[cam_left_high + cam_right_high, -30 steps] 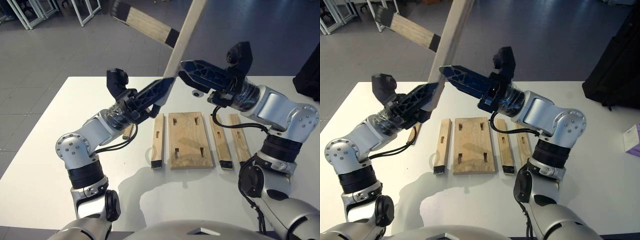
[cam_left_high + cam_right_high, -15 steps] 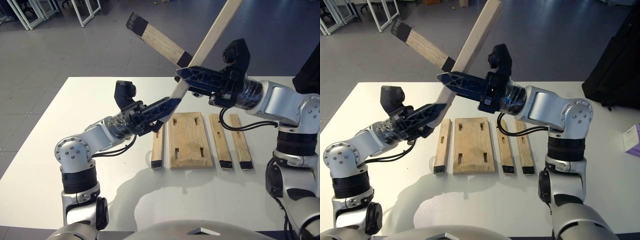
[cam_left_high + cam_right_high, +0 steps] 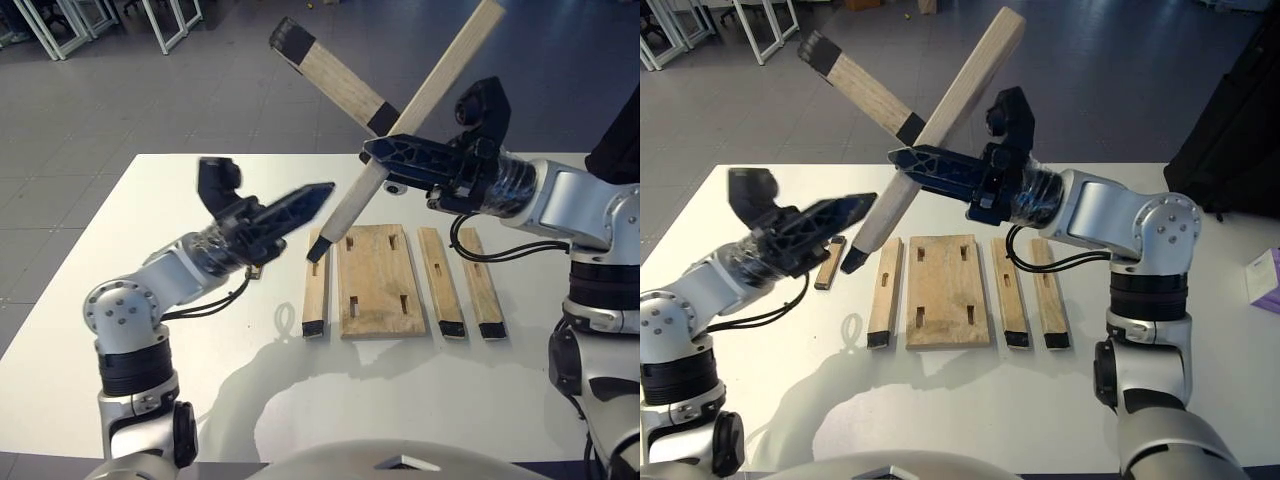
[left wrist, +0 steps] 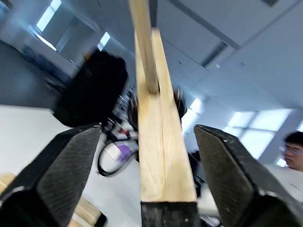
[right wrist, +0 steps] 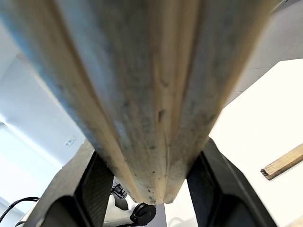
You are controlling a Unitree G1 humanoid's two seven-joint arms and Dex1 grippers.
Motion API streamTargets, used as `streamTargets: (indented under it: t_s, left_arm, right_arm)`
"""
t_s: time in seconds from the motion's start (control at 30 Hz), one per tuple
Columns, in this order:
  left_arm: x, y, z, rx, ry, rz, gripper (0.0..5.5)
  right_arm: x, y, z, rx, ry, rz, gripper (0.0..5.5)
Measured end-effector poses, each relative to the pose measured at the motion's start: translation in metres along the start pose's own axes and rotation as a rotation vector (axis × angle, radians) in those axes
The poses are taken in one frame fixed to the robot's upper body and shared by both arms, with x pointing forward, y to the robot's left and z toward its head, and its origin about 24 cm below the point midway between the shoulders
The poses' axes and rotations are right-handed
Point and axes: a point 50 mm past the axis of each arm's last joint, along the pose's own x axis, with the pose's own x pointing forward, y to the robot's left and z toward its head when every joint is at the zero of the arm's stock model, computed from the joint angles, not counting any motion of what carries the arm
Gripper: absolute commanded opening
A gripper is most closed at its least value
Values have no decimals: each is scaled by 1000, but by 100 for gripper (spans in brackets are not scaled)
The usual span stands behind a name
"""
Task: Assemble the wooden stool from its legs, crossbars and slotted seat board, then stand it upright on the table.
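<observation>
Crossed leg pair (image 3: 432, 78): clamped aloft by right gripper (image 3: 385, 156). Left gripper (image 3: 316, 196): jaws apart around the lower end, not touching. Risk: one-point hold lets the pair pivot and strike the loose leg (image 3: 316, 285) below.

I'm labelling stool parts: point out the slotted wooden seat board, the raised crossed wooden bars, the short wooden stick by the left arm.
Slotted wooden seat board (image 3: 375, 275), left eye view, bare centre.
Raised crossed wooden bars (image 3: 448, 70), left eye view, long bar above crossing.
Short wooden stick (image 3: 826, 270), right eye view, its middle.
</observation>
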Motion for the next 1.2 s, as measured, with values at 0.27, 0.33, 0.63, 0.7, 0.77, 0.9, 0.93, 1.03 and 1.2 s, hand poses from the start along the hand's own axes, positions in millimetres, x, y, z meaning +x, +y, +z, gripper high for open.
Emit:
streamTargets:
  t_s: [0.27, 0.33, 0.63, 0.7, 0.77, 0.9, 0.93, 1.03, 1.2]
  left_arm:
    - [-13, 33, 2, 371, 243, 524, 420]
    - [-7, 45, -22, 510, 439, 629, 420]
    - [14, 51, -113, 844, 956, 473, 420]
    - [12, 56, -113, 871, 998, 488, 420]
    - [8, 59, -113, 895, 1036, 499, 420]
    - [8, 60, -121, 904, 1087, 473, 420]
    - [9, 60, -122, 910, 1094, 463, 420]
    - [13, 59, -124, 970, 1128, 437, 420]
    - [7, 62, -110, 1143, 1287, 399, 420]
  right_arm:
    - [-25, -4, 6, -28, -59, -92, 204]
    - [-31, -5, 11, -49, -84, -132, 204]
    - [-51, -29, 34, -173, -263, -410, 204]
    - [-50, -30, 34, -175, -266, -413, 204]
    - [-52, -29, 35, -182, -277, -415, 204]
    - [-50, -31, 34, -180, -278, -419, 204]
    - [-50, -32, 34, -181, -279, -422, 204]
    - [-51, -33, 34, -186, -283, -435, 204]
    - [-54, -37, 37, -211, -300, -483, 204]
